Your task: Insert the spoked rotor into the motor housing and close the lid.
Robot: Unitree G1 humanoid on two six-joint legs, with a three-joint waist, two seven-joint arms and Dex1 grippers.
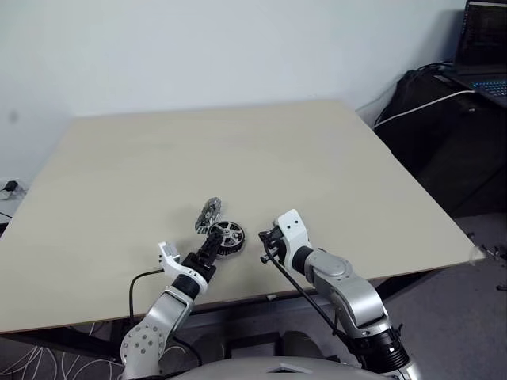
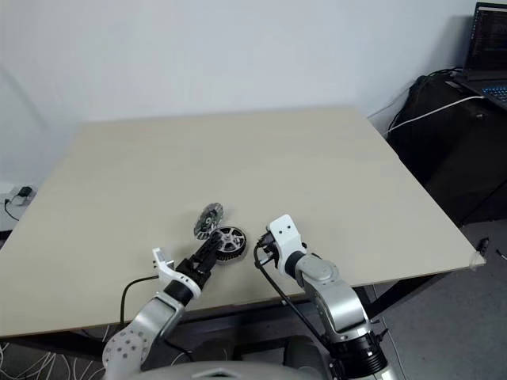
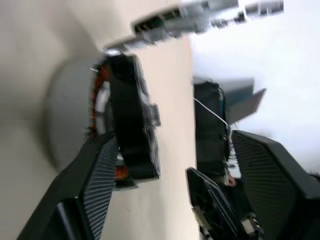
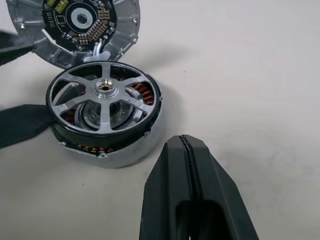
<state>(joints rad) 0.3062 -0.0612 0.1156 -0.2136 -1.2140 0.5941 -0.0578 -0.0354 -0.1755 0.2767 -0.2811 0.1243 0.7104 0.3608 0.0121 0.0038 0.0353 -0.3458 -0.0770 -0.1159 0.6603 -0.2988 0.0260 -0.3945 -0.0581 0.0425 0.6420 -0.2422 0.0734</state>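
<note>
Spoked rotor (image 4: 104, 97) sits tilted on the motor housing (image 4: 112, 155), not fully seated, between the left gripper (image 1: 212, 244)'s parted fingers; right gripper (image 4: 190, 165), closed empty, waits just beside; lid (image 4: 75, 25) lies beyond.

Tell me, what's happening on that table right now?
Left gripper open around the motor housing, spoked rotor not yet fully in. Right gripper shut, beside it. Lid off, propped against the housing.

In the left wrist view the motor housing (image 3: 125, 125) is motion-blurred, its copper windings a smear; the lid (image 3: 200, 17) above it is a streak cut by the top edge. In the right wrist view the lid (image 4: 75, 30) is cropped at the top. A laptop (image 1: 485, 47) is cut by the right edge.
</note>
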